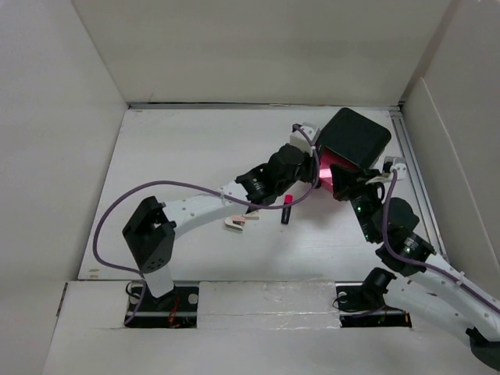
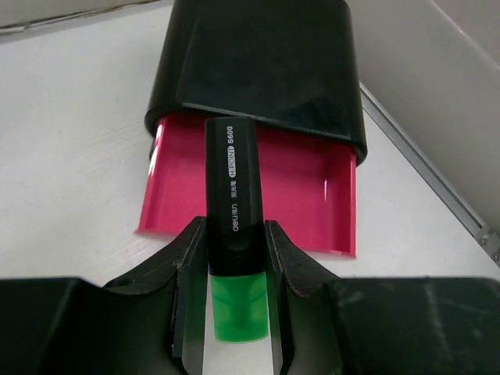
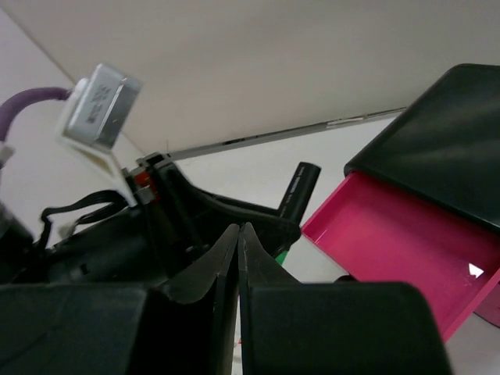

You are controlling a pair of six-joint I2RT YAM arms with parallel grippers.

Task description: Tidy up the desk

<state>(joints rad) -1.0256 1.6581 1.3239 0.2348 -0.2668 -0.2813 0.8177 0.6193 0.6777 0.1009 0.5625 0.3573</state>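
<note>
The large matte white desk (image 1: 180, 156) lay between white panel walls, and its surface was only partly in order. The left gripper (image 2: 234, 246) had its jaws pinching a black highlighter with a green end (image 2: 231, 172). The highlighter pointed into the open pink drawer (image 2: 312, 195) of the small black box (image 2: 266, 70), which stood at the far right of the surface. The visible part of the drawer looked empty. I judged that this highlighter was close to being put away but was not yet released.

More things waited on the surface. A short dark marker with a red end (image 1: 287, 209) lay near the middle. Just left of it, beside the left arm, was a small pale object (image 1: 237, 222), too small for me to tell what it was.

The right gripper (image 3: 238, 234) stood just beside the drawer on its near side, its jaws pressed together with nothing between them. It was near the left gripper, so I thought the two arms might crowd each other at the drawer.
</note>
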